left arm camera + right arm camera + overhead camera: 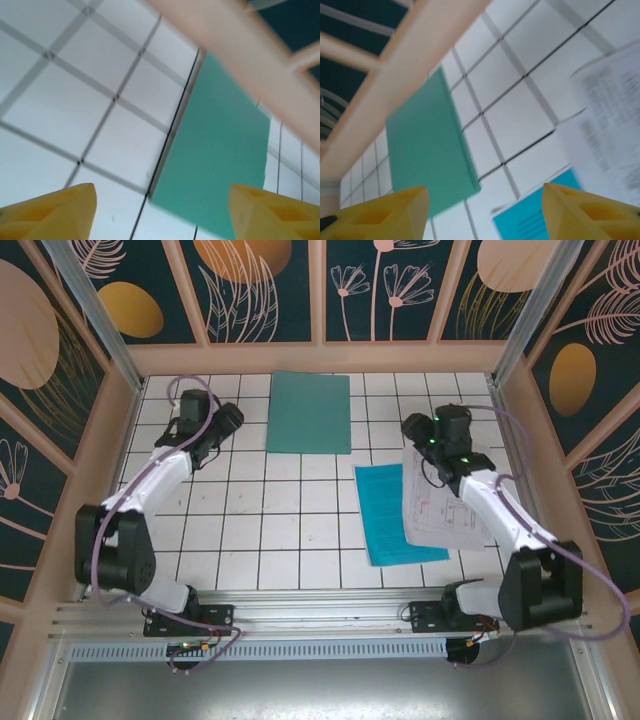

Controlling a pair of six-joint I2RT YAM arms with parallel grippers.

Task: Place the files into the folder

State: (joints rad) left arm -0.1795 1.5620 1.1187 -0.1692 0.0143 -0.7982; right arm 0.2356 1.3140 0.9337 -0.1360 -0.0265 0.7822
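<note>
Teal-green folder (308, 412) lies closed between two spread claws, nearer the left claw (228, 420), while cyan sheet (385, 520) and printed white sheet (440, 515) lie just nearside of the right claw (415, 430).

The printed sheets (440, 510) carry text too small to read.

A robotics lab cell is showing: a white tabletop with a black grid (300, 530) is sitting inside pale wooden walls (320, 355) with dark teal floral panels (260, 290). Along the bottom edge, a silver aluminium rail (320, 618) is anchoring two white-and-black robot arms (160, 475).
</note>
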